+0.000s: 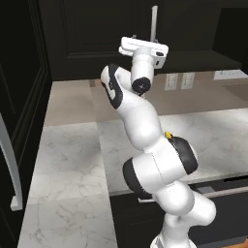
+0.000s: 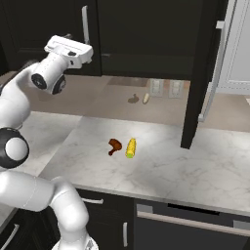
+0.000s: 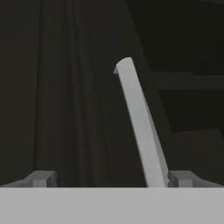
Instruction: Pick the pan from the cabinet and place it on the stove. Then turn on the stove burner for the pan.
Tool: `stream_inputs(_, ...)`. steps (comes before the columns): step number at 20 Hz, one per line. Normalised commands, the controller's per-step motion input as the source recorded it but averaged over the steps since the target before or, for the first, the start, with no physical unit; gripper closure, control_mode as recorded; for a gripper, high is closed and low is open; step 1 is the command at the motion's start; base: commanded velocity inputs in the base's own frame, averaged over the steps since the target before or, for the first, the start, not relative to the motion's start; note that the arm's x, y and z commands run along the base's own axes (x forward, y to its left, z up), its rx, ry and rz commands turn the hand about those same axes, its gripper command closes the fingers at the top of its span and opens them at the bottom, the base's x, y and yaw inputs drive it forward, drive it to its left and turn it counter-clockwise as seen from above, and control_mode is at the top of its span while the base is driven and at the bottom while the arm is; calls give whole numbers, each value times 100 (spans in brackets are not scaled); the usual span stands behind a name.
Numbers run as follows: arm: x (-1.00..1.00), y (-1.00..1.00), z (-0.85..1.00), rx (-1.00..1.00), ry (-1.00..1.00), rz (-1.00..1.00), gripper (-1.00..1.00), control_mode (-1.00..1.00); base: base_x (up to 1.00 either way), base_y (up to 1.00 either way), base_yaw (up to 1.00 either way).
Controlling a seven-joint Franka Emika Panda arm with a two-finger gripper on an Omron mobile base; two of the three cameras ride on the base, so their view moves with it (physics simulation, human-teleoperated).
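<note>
The cabinet [image 1: 92, 29] is a black wall unit with panelled doors above the counter, and the left door in front of me looks shut, the right one open. My gripper [image 3: 113, 178] is raised to it and stands open. The door's long silver bar handle [image 3: 138, 127] runs up between the fingertips [image 3: 41, 178], close to the right one and touching neither. In the base views the white hand [image 1: 144, 51] sits just below and left of that handle [image 1: 154, 22], which also appears as the handle [image 2: 86, 24] beside the hand [image 2: 68, 49]. The pan, the stove and the stove burner are out of view.
A corn cob [image 2: 131, 147] and a brown drumstick-like item [image 2: 114, 146] lie on the marble counter [image 2: 161, 166]. At the right a black door [image 2: 195, 83] stands open, edge-on. A tall black unit with a silver handle [image 1: 12, 169] flanks the counter's left.
</note>
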Motion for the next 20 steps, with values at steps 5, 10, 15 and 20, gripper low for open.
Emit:
stream_inputs(5, 6, -17, 0, 0, 0, 6, -100, -100, 0, 0, 0)
stream_inputs(10, 0, -19, -2, 0, 0, 10, -100, -100, 0, 0, 0)
stream_inputs(15, 0, -15, -1, 0, 0, 9, -100, -100, 0, 0, 0)
stream_inputs(20, -10, -14, -2, 0, -1, 5, -100, -100, 0, 0, 0)
